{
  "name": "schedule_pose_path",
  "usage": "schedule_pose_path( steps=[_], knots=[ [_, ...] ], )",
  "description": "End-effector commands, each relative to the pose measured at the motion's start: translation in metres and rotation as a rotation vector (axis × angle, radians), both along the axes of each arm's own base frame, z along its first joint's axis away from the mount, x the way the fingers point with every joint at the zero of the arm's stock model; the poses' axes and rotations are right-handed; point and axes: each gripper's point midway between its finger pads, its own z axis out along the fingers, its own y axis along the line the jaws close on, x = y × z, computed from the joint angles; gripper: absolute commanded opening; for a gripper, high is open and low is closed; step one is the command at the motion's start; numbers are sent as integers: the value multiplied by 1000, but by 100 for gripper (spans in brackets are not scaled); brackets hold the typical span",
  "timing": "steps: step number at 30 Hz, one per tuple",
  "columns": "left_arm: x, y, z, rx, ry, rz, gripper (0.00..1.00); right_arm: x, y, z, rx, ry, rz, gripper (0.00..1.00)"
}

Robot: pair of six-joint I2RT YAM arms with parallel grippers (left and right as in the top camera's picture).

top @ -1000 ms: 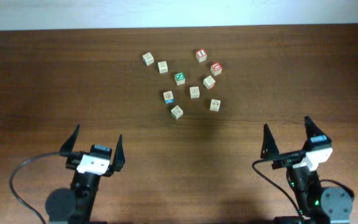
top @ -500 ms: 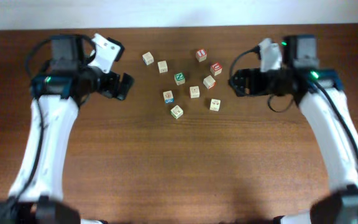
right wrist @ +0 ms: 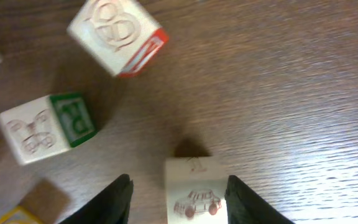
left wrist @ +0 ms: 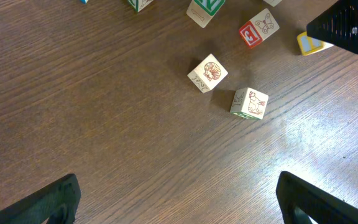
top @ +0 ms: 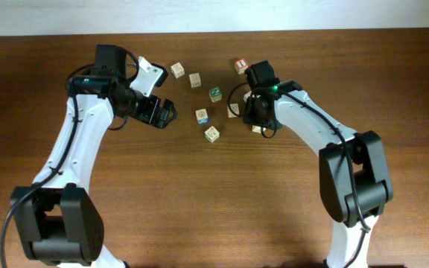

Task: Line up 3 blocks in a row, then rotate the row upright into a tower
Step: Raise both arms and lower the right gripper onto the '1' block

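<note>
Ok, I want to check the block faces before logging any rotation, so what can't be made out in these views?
Overhead: the right arm covers part of the block cluster, and the printed faces are too small to read.
Right wrist: the cherry-picture block between the jaws is cut off by the bottom edge, and the view is blurred.
Left wrist: the yellow-faced block is half hidden behind the right arm's jaws, and the green-letter block is cut by the top edge.

Looks like a robotics lab: a white-and-black left arm (top: 73, 149) and right arm (top: 307, 119) work over a bare dark wood-grain tabletop (top: 199, 208), with a plain pale strip (top: 214, 15) beyond the tabletop's far edge
</note>
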Motion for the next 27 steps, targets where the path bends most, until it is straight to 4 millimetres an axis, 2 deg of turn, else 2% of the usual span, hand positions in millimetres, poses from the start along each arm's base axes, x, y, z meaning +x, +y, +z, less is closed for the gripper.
schedule_pose_path(
  steps=[1, 5, 6, 8, 11, 13, 17, 19, 20, 23, 24, 25, 27],
  knots=[
    [3, -3, 2, -19, 1, 3, 99, 2, -8, -15, -44, 18, -39, 45],
    [3, -3, 2, -20, 0, 2, 99, -5, -9, -19, -50, 51, -36, 31],
    [3, -3, 2, -20, 0, 2, 99, -10, -6, -20, -30, 78, -23, 31],
    [3, -3, 2, -21, 0, 2, 99, -23, 0, -23, 1, 135, 6, 31],
    [3, -3, 2, -27, 8, 18, 99, -40, 9, -24, 44, 208, 101, 41],
    [3, -3, 2, -37, 21, 44, 99, -53, 17, -23, 86, 262, 181, 42],
    [2, -3, 2, -50, 42, 79, 99, -77, 6, -24, 46, 358, 202, 46],
    [1, -3, 1, -49, 46, 80, 99, -72, 8, -24, 43, 333, 263, 28],
    [1, -3, 1, -49, 46, 80, 99, -71, 8, -24, 42, 328, 279, 27],
    [1, -3, 1, -50, 46, 79, 99, -63, -9, -25, -69, 296, 287, 28],
    [1, -3, 1, -49, 47, 80, 99, -61, -14, -25, -98, 289, 282, 33],
    [1, -3, 1, -49, 49, 79, 99, -58, -15, -25, -107, 277, 279, 41],
    [0, -3, 1, -49, 50, 79, 99, -51, -11, -26, -96, 244, 280, 41]
  ],
)
